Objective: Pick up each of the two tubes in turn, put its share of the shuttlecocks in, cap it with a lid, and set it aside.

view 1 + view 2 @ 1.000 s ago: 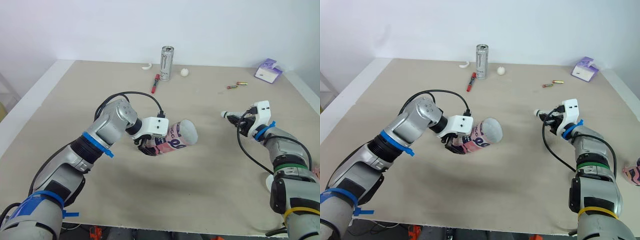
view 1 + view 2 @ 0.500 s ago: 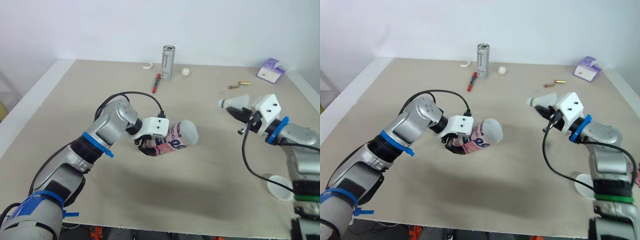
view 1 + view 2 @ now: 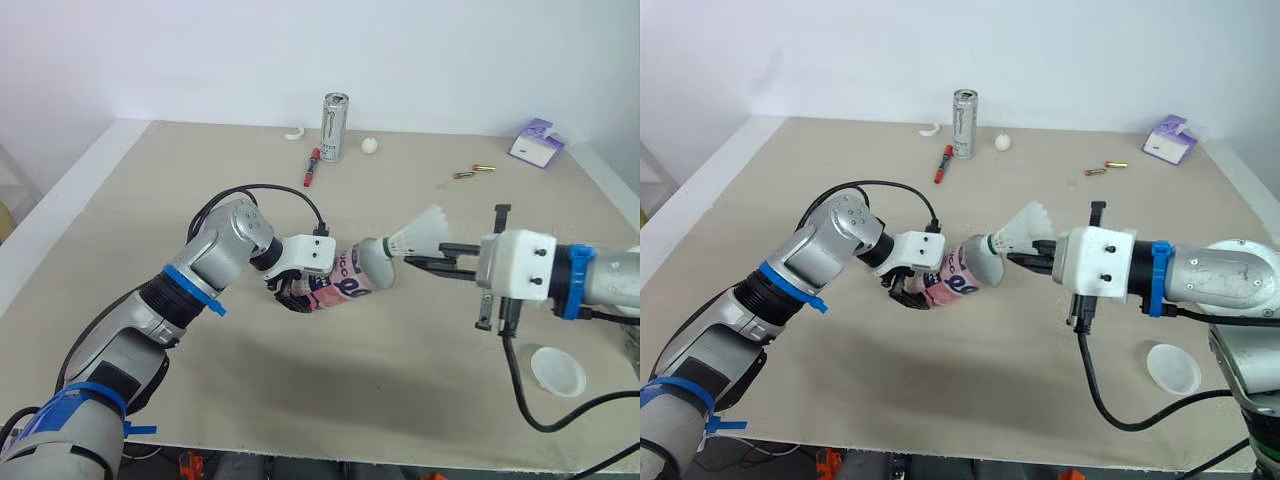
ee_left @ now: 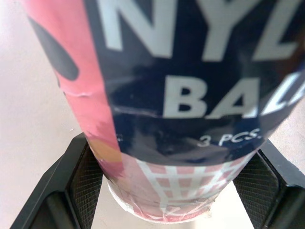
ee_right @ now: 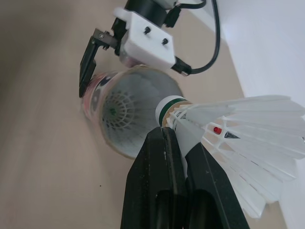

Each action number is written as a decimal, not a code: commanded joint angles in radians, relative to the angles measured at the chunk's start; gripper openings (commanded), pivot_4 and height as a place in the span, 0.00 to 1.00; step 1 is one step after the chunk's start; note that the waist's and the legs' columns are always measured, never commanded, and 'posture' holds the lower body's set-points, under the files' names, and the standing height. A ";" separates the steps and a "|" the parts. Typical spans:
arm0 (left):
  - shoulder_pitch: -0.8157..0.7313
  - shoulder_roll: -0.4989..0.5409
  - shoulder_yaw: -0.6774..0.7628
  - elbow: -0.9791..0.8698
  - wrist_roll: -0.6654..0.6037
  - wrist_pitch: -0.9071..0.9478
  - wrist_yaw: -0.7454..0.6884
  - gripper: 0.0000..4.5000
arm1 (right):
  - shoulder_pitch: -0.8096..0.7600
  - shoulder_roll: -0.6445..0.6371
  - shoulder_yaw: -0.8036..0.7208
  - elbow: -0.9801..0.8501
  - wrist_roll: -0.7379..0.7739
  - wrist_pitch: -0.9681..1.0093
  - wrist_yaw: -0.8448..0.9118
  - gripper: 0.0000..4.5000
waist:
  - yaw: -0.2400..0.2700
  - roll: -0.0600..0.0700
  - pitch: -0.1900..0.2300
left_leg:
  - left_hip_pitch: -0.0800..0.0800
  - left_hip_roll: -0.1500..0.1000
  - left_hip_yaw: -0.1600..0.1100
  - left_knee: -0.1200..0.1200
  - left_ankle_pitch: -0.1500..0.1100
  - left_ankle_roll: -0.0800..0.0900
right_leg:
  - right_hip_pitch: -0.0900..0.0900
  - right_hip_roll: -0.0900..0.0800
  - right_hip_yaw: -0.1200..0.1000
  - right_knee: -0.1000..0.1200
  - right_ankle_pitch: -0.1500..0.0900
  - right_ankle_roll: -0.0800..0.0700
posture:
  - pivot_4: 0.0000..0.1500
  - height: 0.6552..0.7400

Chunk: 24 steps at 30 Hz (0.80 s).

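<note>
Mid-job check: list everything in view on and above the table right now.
tube: one, pink and dark blue, held over mid-table
shuttlecocks: two, white, one inside the tube, one with cork at the tube's mouth
lid: one, white, near right of table
can: one, silver, far edge
marker: one, red, beside the can
ball: one, white, right of can
curved piece: one, white, left of can
small cylinders: two, reddish and gold, far right
box: one, purple and white, far right corner
table: one, beige
left gripper: shut on tube
right gripper: shut on shuttlecock
</note>
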 commanded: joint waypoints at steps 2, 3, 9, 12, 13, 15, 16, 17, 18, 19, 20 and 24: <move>-0.004 -0.008 -0.003 -0.007 -0.005 0.001 0.001 0.81 | -0.040 0.002 0.048 -0.004 -0.019 -0.023 0.016 0.02 | 0.001 0.000 0.000 | 0.000 0.000 0.000 0.000 0.000 0.000 | 0.000 0.000 0.000 0.000 0.000 0.000 | 1.00 1.00; -0.004 -0.008 -0.002 -0.006 -0.005 0.001 0.002 0.81 | -0.043 0.000 0.051 0.000 -0.017 -0.022 0.021 0.08 | 0.001 0.000 0.000 | 0.000 0.000 0.000 0.000 0.000 0.000 | 0.000 0.000 0.000 0.000 0.000 -0.001 | 1.00 1.00; -0.003 -0.008 -0.003 -0.005 -0.005 0.000 0.002 0.81 | -0.059 -0.012 -0.014 -0.012 0.075 0.036 0.039 0.44 | 0.001 0.000 0.000 | -0.001 -0.001 0.000 0.000 0.000 0.000 | 0.000 0.000 0.000 0.000 0.000 -0.001 | 1.00 1.00; -0.003 -0.009 -0.004 -0.004 -0.004 -0.001 0.002 0.81 | -0.068 -0.007 -0.083 -0.025 0.209 0.146 0.020 0.75 | 0.001 0.000 0.000 | -0.001 -0.001 -0.001 0.000 0.000 0.000 | 0.000 0.000 0.000 0.000 0.000 -0.001 | 1.00 1.00; -0.003 -0.010 -0.006 -0.002 -0.003 -0.004 0.003 0.81 | -0.080 -0.003 -0.113 -0.018 0.269 0.201 -0.002 0.75 | 0.001 0.000 0.000 | -0.001 -0.001 -0.001 0.000 0.000 0.000 | 0.000 0.000 0.000 0.000 0.000 -0.001 | 1.00 1.00; -0.005 -0.012 -0.008 0.002 -0.002 -0.009 0.003 0.81 | -0.095 -0.023 -0.158 0.024 0.339 0.294 -0.012 0.91 | 0.001 0.000 0.000 | -0.001 0.000 -0.001 0.000 0.000 0.000 | 0.000 0.000 0.000 0.000 0.001 -0.002 | 1.00 1.00; -0.006 -0.013 -0.008 0.004 -0.001 -0.011 0.004 0.81 | -0.105 -0.029 -0.168 0.049 0.346 0.320 -0.020 0.91 | 0.001 0.000 0.000 | -0.001 0.000 -0.001 0.000 0.000 0.000 | 0.000 -0.001 0.000 0.000 0.001 -0.003 | 1.00 1.00; -0.006 -0.014 -0.008 0.005 -0.001 -0.013 0.003 0.81 | -0.115 -0.036 -0.169 0.067 0.348 0.344 -0.030 0.91 | 0.001 0.000 0.000 | -0.001 0.000 -0.001 0.000 0.000 0.000 | 0.000 -0.001 0.000 0.000 0.002 -0.005 | 1.00 1.00; -0.007 -0.015 -0.009 0.006 0.000 -0.014 0.003 0.81 | -0.121 -0.045 -0.162 0.083 0.337 0.344 -0.022 0.91 | 0.001 0.000 0.000 | -0.001 0.000 -0.001 0.000 0.000 0.000 | 0.000 -0.001 0.000 0.000 0.003 -0.005 | 1.00 1.00; -0.008 -0.016 -0.011 0.008 0.001 -0.017 0.002 0.81 | -0.136 -0.061 -0.137 0.109 0.321 0.350 -0.008 0.91 | 0.001 0.000 0.000 | -0.001 0.000 -0.001 0.000 0.000 0.000 | 0.000 -0.001 0.000 0.000 0.003 -0.005 | 1.00 1.00; -0.008 -0.017 -0.012 0.009 0.001 -0.018 0.002 0.81 | -0.155 -0.074 -0.106 0.132 0.299 0.346 0.007 0.91 | 0.001 -0.001 0.000 | -0.001 -0.001 -0.001 0.000 0.000 0.000 | 0.001 -0.001 -0.001 0.000 0.003 -0.005 | 1.00 1.00; -0.010 -0.020 -0.013 0.014 0.004 -0.025 0.001 0.81 | -0.256 -0.095 0.028 0.181 0.229 0.332 0.057 0.66 | 0.001 0.000 0.000 | 0.000 -0.001 0.001 0.000 0.000 0.000 | -0.001 -0.002 -0.001 0.000 0.003 -0.005 | 1.00 1.00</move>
